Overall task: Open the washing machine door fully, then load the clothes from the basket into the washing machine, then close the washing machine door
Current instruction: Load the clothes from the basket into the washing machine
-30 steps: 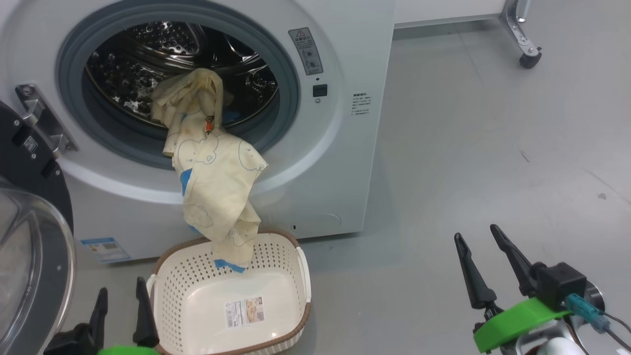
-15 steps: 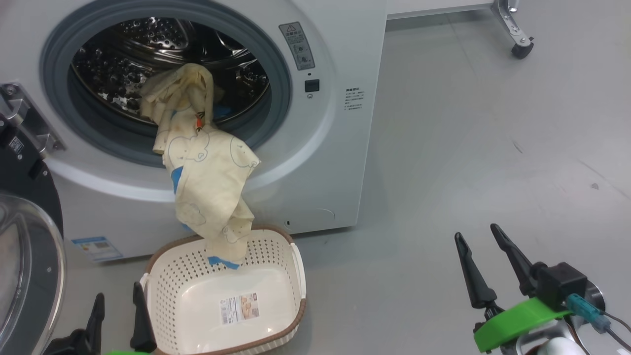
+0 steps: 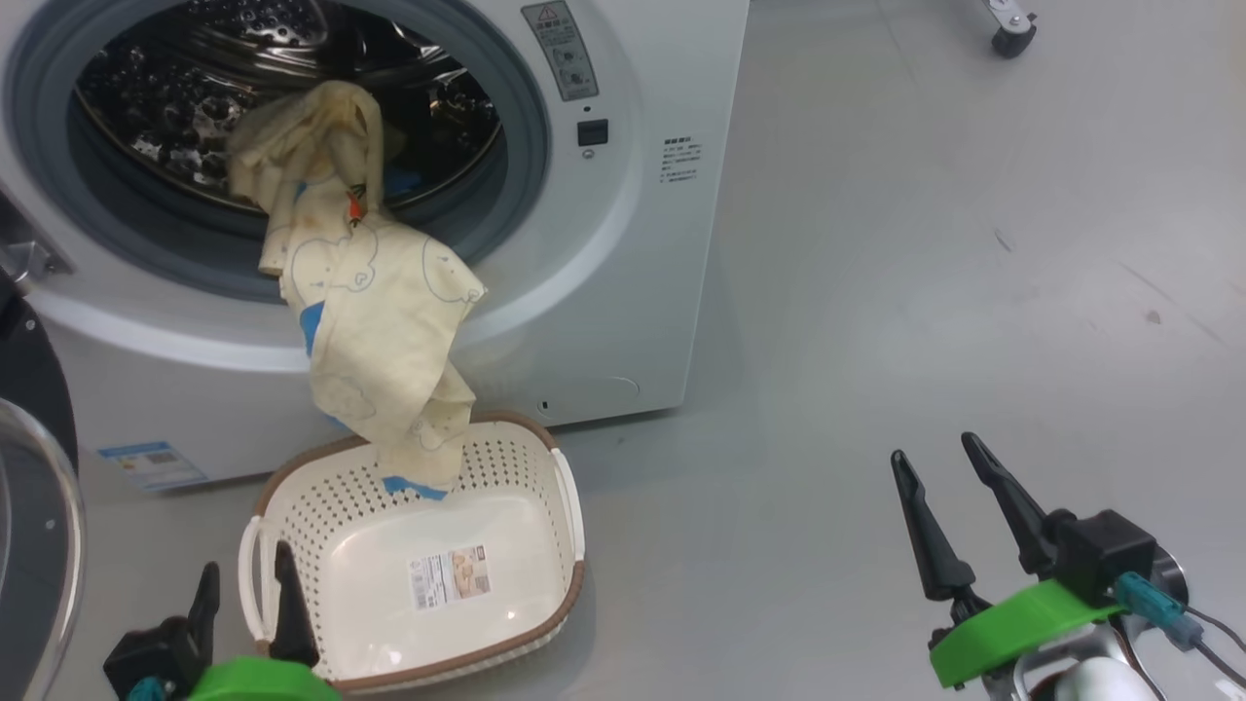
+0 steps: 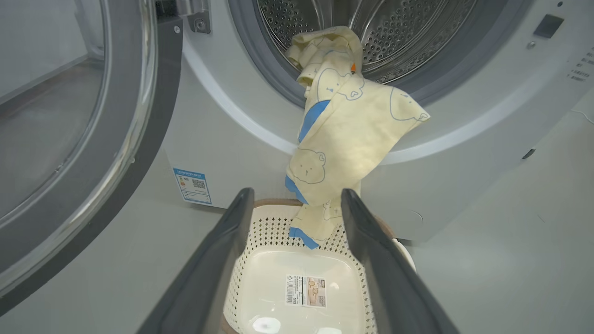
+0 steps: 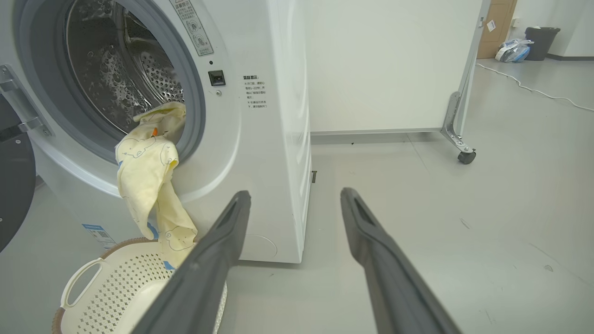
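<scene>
The washing machine (image 3: pixel 623 292) stands with its door (image 3: pixel 29 506) swung open to the left. The pale yellow clothes (image 3: pixel 375 321) hang out of the drum over the grey ring, with the lower end dangling into the cream basket (image 3: pixel 506 467) on the floor in front. My left gripper (image 3: pixel 245 565) is open at the basket's near left edge, holding nothing. In the left wrist view its fingers (image 4: pixel 297 191) frame the basket (image 4: pixel 278 273) and the hanging clothes (image 4: pixel 343 134). My right gripper (image 3: pixel 933 450) is open over bare floor, far right of the basket.
The open door's (image 4: pixel 69 139) black rim and glass stand close on my left side. A castor (image 5: pixel 464 155) on a white panel's metal leg stands on the grey floor behind the machine's right side. Far back are a dark bin (image 5: pixel 540 41) and a cable.
The whole head picture has shifted up and to the left, so the camera has moved. The clothes hang as before, and both grippers stay open.
</scene>
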Robot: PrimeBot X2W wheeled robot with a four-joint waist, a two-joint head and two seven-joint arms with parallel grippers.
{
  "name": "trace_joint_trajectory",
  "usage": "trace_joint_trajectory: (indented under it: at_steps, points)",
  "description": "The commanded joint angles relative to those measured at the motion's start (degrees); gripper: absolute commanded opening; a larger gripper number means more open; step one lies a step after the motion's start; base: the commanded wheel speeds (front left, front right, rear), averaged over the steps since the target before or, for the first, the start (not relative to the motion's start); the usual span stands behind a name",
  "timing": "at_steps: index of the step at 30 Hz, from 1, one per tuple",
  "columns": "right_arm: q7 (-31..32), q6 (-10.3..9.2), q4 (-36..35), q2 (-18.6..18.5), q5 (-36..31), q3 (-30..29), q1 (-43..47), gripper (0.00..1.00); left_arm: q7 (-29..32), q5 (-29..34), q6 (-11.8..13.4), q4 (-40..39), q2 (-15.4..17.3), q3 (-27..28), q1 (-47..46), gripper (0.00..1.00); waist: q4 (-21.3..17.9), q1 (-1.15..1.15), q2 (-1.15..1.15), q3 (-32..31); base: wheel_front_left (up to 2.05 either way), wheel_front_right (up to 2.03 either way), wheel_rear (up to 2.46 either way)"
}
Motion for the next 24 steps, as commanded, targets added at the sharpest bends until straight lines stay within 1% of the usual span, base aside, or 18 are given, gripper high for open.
trace_joint_trajectory:
  at_steps: [1, 6, 10, 12, 14, 24]
  points:
    - [-0.38, 0.22, -2.00, -0.38, 0.56, 1.48, -3.18, 1.00, -0.64, 0.18, -0.31, -0.17, 0.54, 1.48, -3.45, 1.00, -0.85, 0.00, 0.00, 1.42, 0.00, 0.00, 0.00]
    - [-0.38, 0.22, -2.18, -0.35, 1.77, 2.20, -4.94, 1.00, 0.01, -0.50, -1.26, 5.60, 1.32, 1.35, -8.68, 1.00, -2.30, 0.00, 0.00, 4.85, 0.00, 0.00, 0.00]
    - [-0.38, 0.22, -2.36, -0.35, 2.82, 2.75, -6.44, 1.00, 1.63, -2.71, -2.41, 9.49, 1.86, 1.91, -13.89, 1.00, -3.16, 0.00, 0.00, 8.11, 0.00, 0.00, 0.00]
    - [-0.38, 0.22, -2.41, -0.35, 3.21, 3.15, -7.27, 1.00, 1.99, -2.56, -2.67, 11.28, 2.68, 1.57, -16.54, 1.00, -3.54, 0.00, 0.00, 9.85, 0.00, 0.00, 0.00]
    - [-0.38, 0.22, -2.48, -0.34, 3.57, 3.52, -8.20, 1.00, 2.60, -3.90, -3.14, 12.92, 2.59, 1.86, -19.27, 1.00, -3.87, 0.00, 0.00, 11.51, 0.00, 0.00, 0.00]
    - [-0.38, 0.22, -2.90, -0.34, 5.06, 5.48, -12.77, 1.00, 2.56, -4.87, -3.59, 20.84, 4.95, 1.88, -31.01, 1.00, -5.27, 0.00, 0.00, 18.91, 0.00, 0.00, 0.00]
